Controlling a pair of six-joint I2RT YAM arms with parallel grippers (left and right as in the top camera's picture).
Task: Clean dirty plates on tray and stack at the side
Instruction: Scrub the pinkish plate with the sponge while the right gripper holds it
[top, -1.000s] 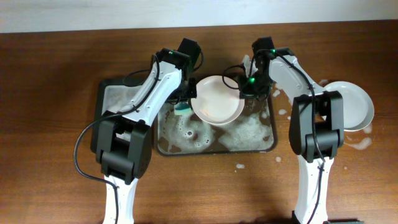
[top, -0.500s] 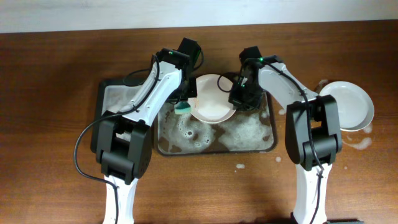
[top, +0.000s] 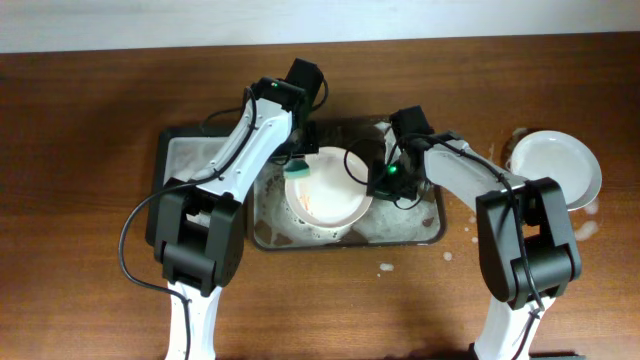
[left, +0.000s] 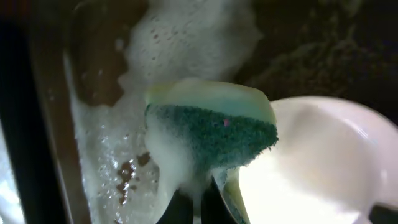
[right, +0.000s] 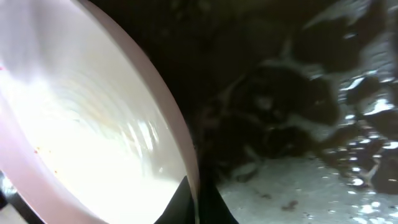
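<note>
A white plate with small reddish specks sits tilted over the soapy dark tray. My right gripper is shut on the plate's right rim. My left gripper is shut on a green-and-yellow sponge, which rests at the plate's upper left edge. In the left wrist view the foamy sponge touches the plate. Another white plate lies on the table at the right, outside the tray.
A narrower dark tray lies left of the soapy tray, under my left arm. Foam covers the soapy tray's floor. Soap spots and a wet patch lie on the wooden table.
The plate has come toward the front of the tray with my right gripper. The sponge, beside the plate's left edge before, now rests on its upper left rim.
</note>
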